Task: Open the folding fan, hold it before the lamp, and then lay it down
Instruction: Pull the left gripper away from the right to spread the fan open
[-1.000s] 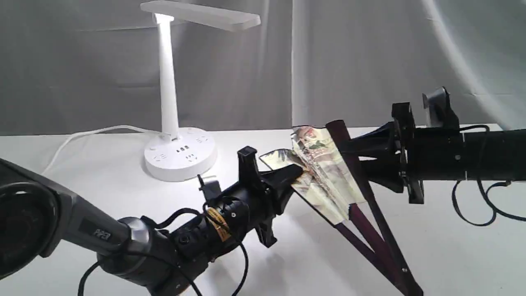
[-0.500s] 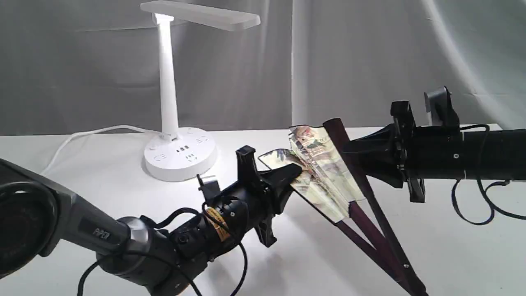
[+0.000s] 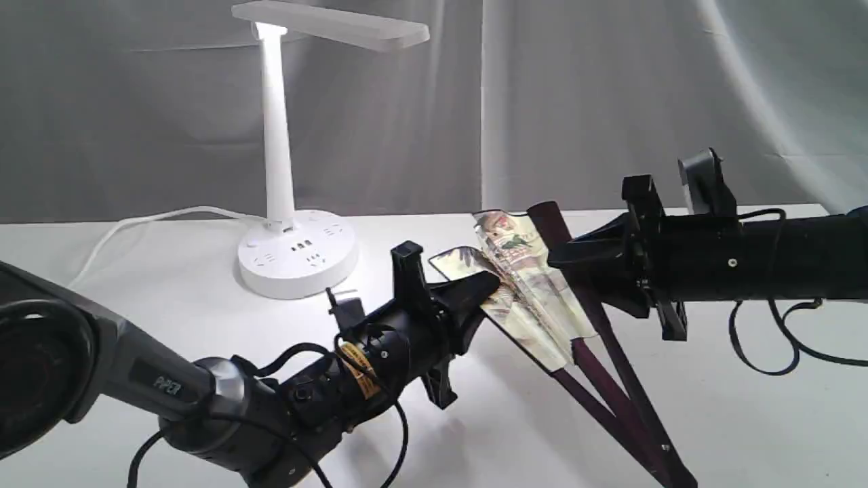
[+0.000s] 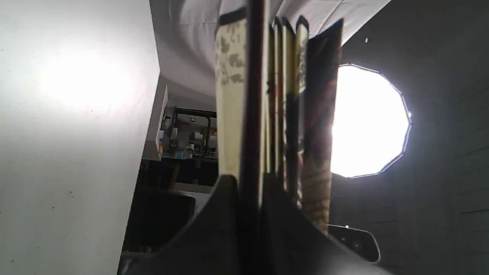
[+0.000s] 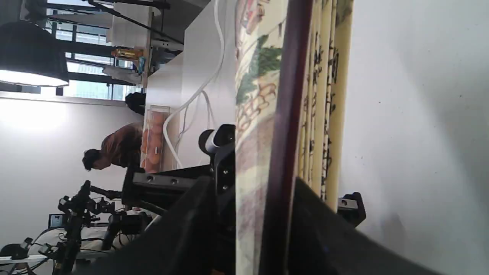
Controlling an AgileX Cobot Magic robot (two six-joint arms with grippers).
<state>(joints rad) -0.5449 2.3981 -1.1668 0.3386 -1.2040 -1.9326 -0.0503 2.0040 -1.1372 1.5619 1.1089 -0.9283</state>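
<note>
Folding fan (image 3: pixel 536 298) hangs partly spread between the two arms, above the white table (image 3: pixel 169 285). It sits off to the right of the lamp (image 3: pixel 277 135) and nearer to me than its round base. The left gripper (image 3: pixel 491 283) is clamped tight on one dark outer rib at the paper's edge. The right gripper (image 3: pixel 559 261) is partly open around the other outer rib higher up. Painted pleats sag in loose folds between them, and the ribs slant down to the lower right.

blocked: lamp (image 3: pixel 278 156) left, folding fan (image 3: pixel 536 298) centre | free: table (image 3: pixel 386 234) between them
</note>
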